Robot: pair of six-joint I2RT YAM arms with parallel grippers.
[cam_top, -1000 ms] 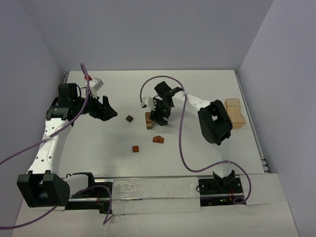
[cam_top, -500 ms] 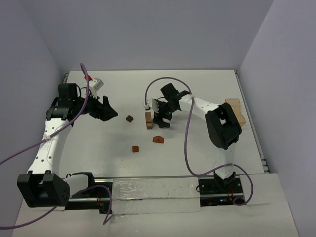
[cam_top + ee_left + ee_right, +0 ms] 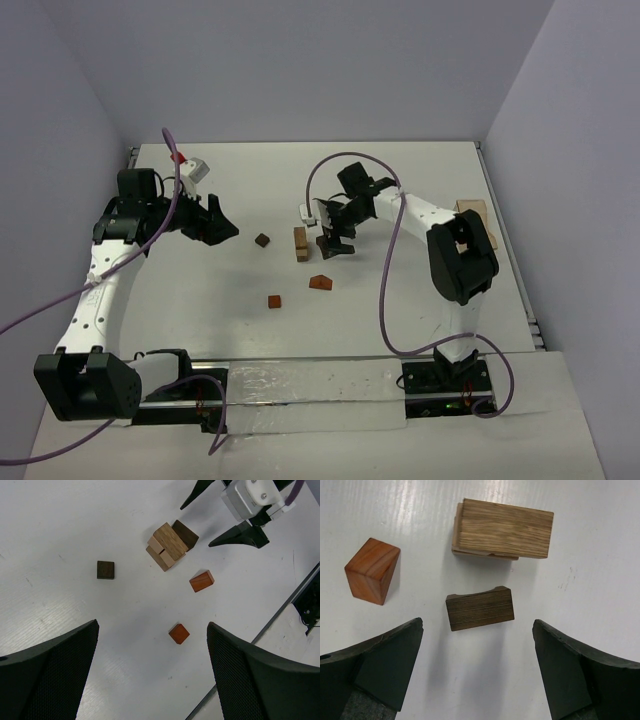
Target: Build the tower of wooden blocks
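The wood block tower [image 3: 300,243] is a low stack of tan blocks [image 3: 502,528] at mid-table. A dark arch block [image 3: 479,608] lies flat on the table just beside it, apart from both fingers. My right gripper [image 3: 477,635] hovers open over that arch block, holding nothing; from above it [image 3: 327,233] sits just right of the tower. My left gripper [image 3: 152,675] is open and empty, high over the table at the left [image 3: 215,222]. Loose on the table are a dark cube [image 3: 105,570], a reddish wedge [image 3: 201,580] and a reddish cube [image 3: 178,633].
A light-tan open wooden box [image 3: 478,222] stands at the right edge, partly behind the right arm. Purple cables loop over both arms. The table's front rail [image 3: 300,385] runs between the arm bases.
My right gripper has risen a little and shifted slightly to the right, with its jaws spreading a little wider. The left arm has stayed still.
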